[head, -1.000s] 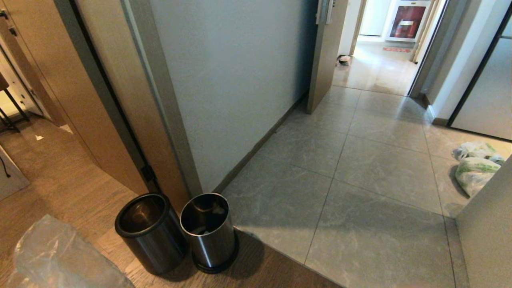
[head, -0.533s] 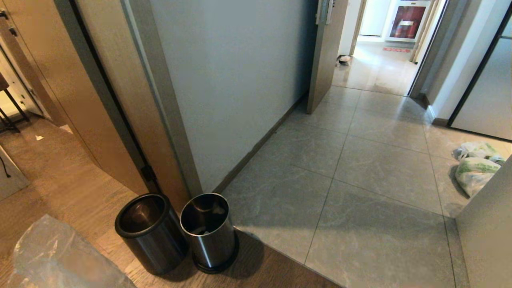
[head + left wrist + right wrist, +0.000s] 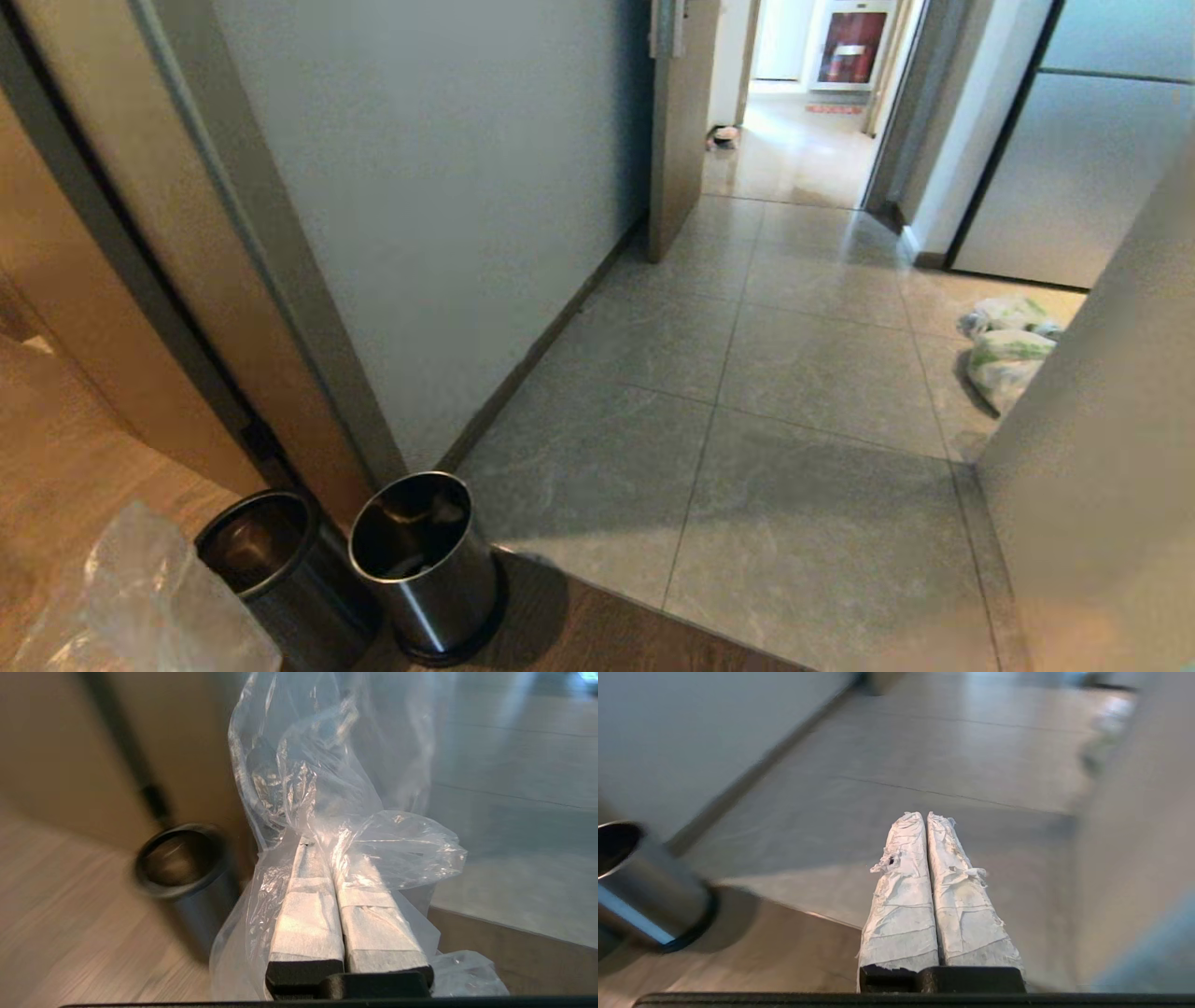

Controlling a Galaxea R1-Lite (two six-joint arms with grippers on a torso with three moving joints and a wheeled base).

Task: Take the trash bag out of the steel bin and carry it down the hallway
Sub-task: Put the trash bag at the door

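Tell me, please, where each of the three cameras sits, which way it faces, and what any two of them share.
Head view: from the robot's head, looking forward and down at two bins, the steel bin and an inner pail, and the hallway; no arm shows.
Left wrist view: behind the left gripper, fingers shut on the trash bag.
Right wrist view: behind the right gripper, shut and empty, facing the tiled floor.
Shared: head and left wrist views both show the bag and the black-rimmed bin.

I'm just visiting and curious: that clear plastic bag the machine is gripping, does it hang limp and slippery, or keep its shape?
Probably limp: the trash bag is thin and crinkled, and it drapes in loose folds around the left gripper, whose fingers are shut on it. It looks light, since nothing bulky shows through it. Its glossy film may be slippery, so a bunched grip seems wise.
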